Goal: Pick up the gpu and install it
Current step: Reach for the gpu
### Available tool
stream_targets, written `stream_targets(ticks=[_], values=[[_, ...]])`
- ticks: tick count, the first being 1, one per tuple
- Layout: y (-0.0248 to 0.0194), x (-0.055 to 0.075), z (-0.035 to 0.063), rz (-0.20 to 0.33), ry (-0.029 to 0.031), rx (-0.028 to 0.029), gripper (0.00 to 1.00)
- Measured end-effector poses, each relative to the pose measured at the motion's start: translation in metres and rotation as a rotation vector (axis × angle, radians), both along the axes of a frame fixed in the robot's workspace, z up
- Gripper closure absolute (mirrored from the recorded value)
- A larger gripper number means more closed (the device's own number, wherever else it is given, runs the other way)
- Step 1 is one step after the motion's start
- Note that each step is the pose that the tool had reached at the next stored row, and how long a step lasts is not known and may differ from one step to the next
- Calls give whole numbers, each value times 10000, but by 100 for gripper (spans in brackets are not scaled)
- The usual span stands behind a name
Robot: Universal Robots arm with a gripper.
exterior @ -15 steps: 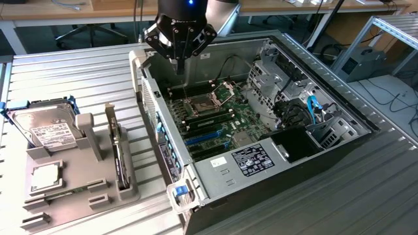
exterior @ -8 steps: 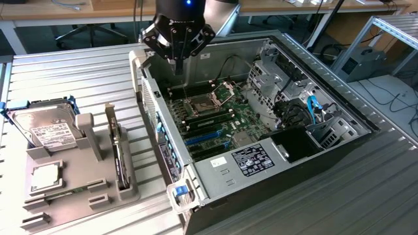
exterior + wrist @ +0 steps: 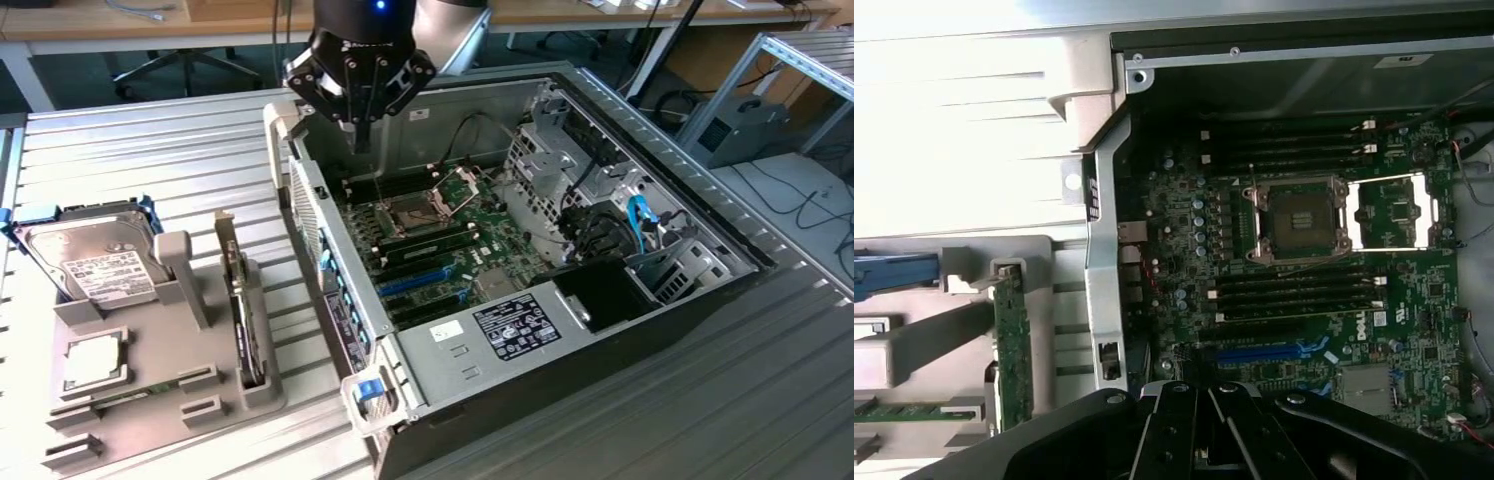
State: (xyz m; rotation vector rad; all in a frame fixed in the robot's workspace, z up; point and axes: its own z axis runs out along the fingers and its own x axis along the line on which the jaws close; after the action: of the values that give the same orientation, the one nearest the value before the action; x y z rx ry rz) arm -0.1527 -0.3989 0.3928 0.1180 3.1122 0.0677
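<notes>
Black arm gripper (image 3: pixel 358 138) is seen at upper centre of the exterior view, over the rear wall of the open grey metal computer case (image 3: pixel 304 205). Fingers are drawn together and nothing is held. Thin black gpu card (image 3: pixel 236 300) is stood on edge in the grey plastic holder (image 3: pixel 158 348) at lower left, untouched. Risks: the card edge could be struck by closed fingers, and a skewed grip could jam it in its slot.

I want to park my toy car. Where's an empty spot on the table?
The ribbed table is bare beyond the grey tray, beside the computer case, and again on the exterior view's right of the case. The tray, holding the hard drive and gpu, is crowded.
</notes>
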Motion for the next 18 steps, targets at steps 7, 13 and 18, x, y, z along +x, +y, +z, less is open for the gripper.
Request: stream_targets(ticks=[7, 13, 18], values=[[0, -32, -1, 1, 0, -1, 89], [0, -71, -2, 1, 0, 0, 89], [0, -83, -2, 0, 0, 0, 89]])
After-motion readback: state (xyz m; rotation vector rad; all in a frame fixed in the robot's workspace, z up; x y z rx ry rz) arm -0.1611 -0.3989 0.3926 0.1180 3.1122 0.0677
